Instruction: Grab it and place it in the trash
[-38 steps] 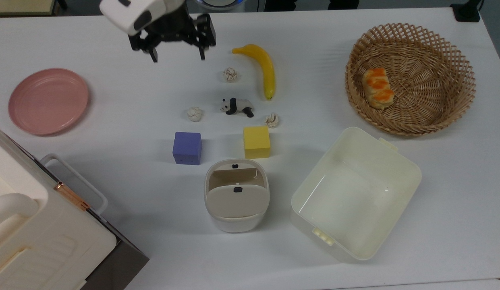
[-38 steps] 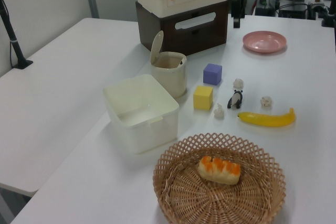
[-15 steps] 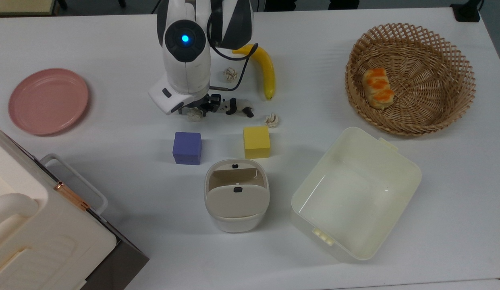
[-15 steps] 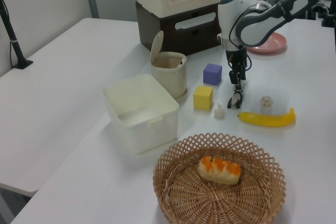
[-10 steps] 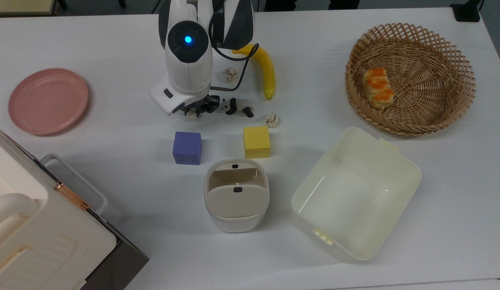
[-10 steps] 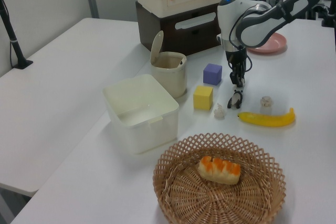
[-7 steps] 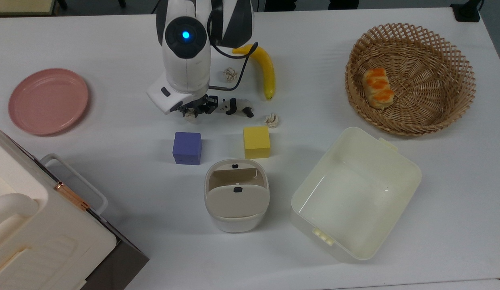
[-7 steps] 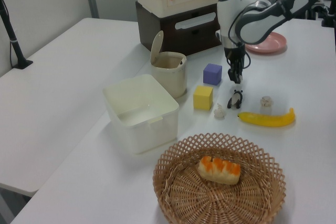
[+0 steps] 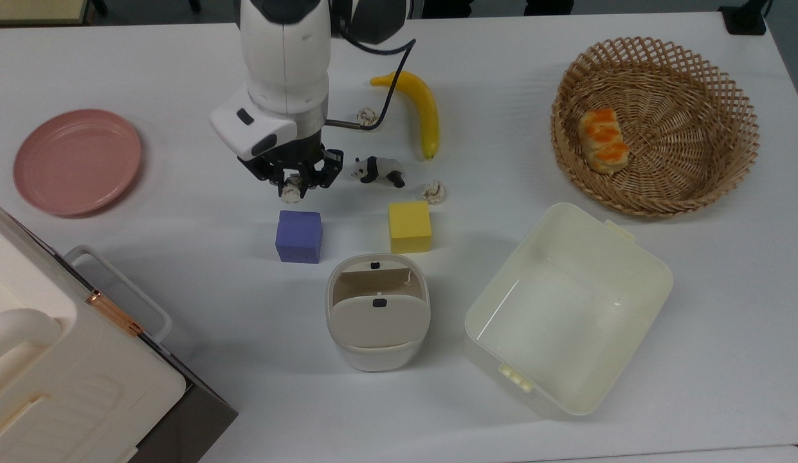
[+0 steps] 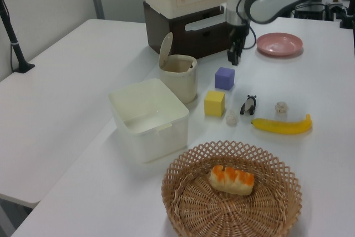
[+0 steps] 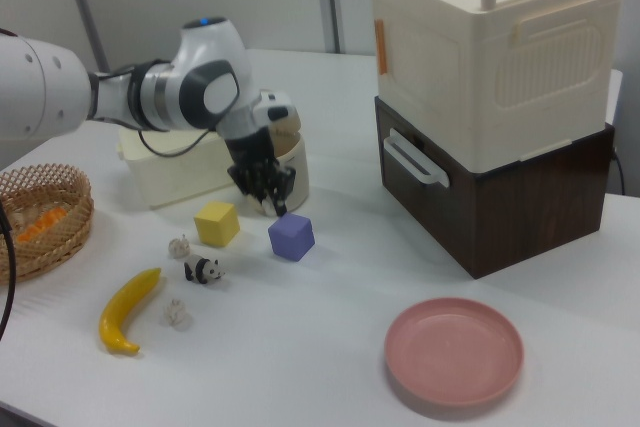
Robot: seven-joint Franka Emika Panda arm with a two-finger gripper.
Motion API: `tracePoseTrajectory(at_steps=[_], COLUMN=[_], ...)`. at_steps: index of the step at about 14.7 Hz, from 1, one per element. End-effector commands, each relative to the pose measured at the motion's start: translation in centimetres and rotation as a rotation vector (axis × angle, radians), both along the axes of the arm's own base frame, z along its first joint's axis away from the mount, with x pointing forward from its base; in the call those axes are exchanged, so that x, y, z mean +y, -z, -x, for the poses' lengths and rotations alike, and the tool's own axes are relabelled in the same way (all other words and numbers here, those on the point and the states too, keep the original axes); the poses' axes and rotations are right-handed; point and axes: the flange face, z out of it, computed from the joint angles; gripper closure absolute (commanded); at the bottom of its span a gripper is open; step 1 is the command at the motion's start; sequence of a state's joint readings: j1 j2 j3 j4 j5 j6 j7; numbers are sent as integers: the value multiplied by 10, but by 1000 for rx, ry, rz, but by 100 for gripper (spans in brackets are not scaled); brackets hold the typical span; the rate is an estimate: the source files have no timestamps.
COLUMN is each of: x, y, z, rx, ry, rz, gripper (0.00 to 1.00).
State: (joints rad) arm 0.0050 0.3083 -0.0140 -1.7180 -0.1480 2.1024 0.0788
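— White tabletop: how many paper wads?

— Three. Two with darker creases lie at upper centre of the top view. The pale paper wad is clenched in the claw, held off the surface, above the purple cube in the frame.

— Cubes and bins?

— Two cubes, purple and yellow. One beige bin, flap raised, lower centre; one cream tub to its right.

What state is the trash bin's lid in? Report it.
Open. The small beige bin's flap lid stands tilted up, baring its inside.
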Motion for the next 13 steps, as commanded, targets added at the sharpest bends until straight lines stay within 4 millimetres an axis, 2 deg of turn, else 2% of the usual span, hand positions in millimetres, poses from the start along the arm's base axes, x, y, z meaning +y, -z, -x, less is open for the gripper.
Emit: tracePoseTrajectory(at_steps=[1, 4, 6, 11, 13], x=[20, 35, 49, 73, 86], y=[-41, -62, -66, -51, -48], z=[-22, -33, -40, -55, -60], rx=[-123, -256, -335, -460, -526], ry=[-27, -60, -84, -130, -158], rz=[-1, -13, -23, -48, -60], gripper=[88, 88, 88, 86, 81])
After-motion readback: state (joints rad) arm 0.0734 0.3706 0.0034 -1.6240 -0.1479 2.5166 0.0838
